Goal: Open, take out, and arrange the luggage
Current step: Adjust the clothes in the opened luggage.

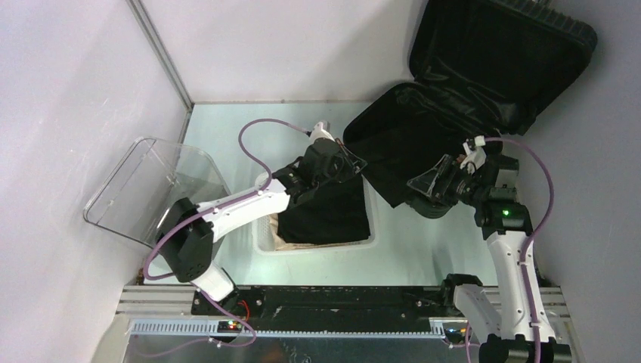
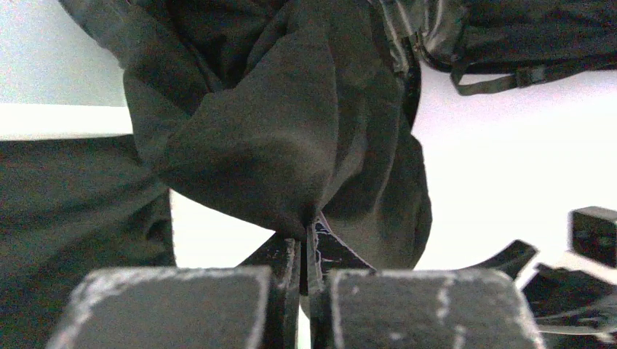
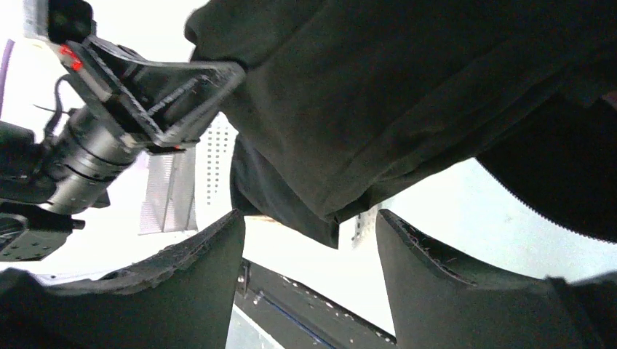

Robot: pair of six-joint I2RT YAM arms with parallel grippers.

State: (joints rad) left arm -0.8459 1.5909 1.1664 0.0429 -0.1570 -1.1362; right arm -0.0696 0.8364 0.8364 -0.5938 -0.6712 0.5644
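left gripper (image 2: 305, 254) pinched the garment (image 2: 276, 145) shut; right gripper (image 3: 309, 247) gaped empty. i feared that thin pinch slipping.

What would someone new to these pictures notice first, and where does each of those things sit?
First comes the big black luggage at the far right, its lid thrown open against the wall. Next is the left gripper, shut on a black garment that stretches to the right into the open luggage. The right gripper stands open by the luggage's near edge.
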